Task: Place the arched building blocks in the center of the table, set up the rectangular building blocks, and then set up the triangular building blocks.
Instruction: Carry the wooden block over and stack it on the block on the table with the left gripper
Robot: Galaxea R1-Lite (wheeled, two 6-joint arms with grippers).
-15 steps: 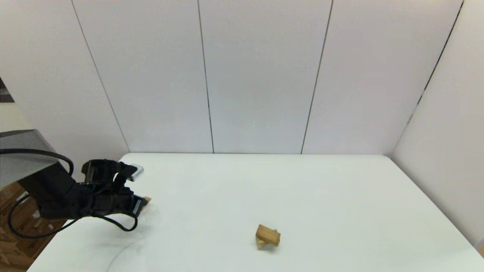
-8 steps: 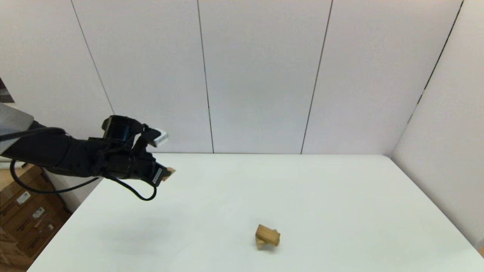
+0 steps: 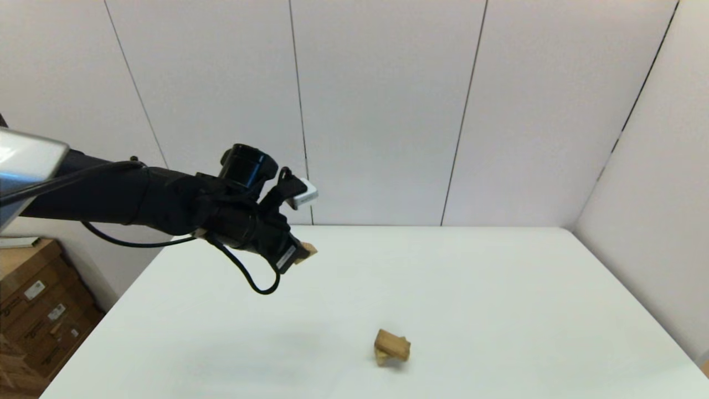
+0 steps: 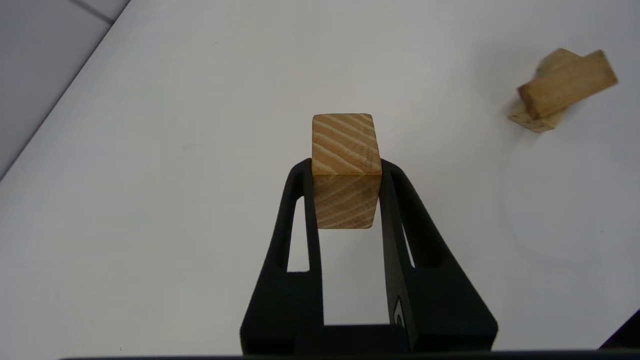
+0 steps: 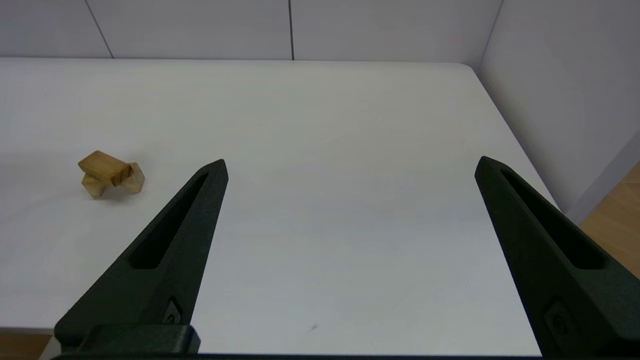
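My left gripper [image 3: 302, 255] hangs high over the left half of the table [image 3: 498, 288], shut on the small light-wood triangular block [image 3: 308, 250]. In the left wrist view the wedge [image 4: 343, 150] is pinched between both fingertips, with its ridge running across between them. Near the front middle of the table the rectangular block [image 3: 394, 343] lies tilted across the arched block [image 3: 381, 359], which is mostly hidden beneath it. The same pair appears as the rectangular block [image 4: 567, 82] over the arched block [image 4: 535, 121]. My right gripper [image 5: 351, 162] is open and holds nothing, high at the table's near edge.
White wall panels close off the table at the back and on the right. Cardboard boxes [image 3: 33, 316] stand on the floor beyond the table's left edge. A black cable [image 3: 249, 280] loops under my left wrist.
My left arm has risen from the table's left edge and swung right toward the middle, carrying the triangular block. The stacked pair has not moved.
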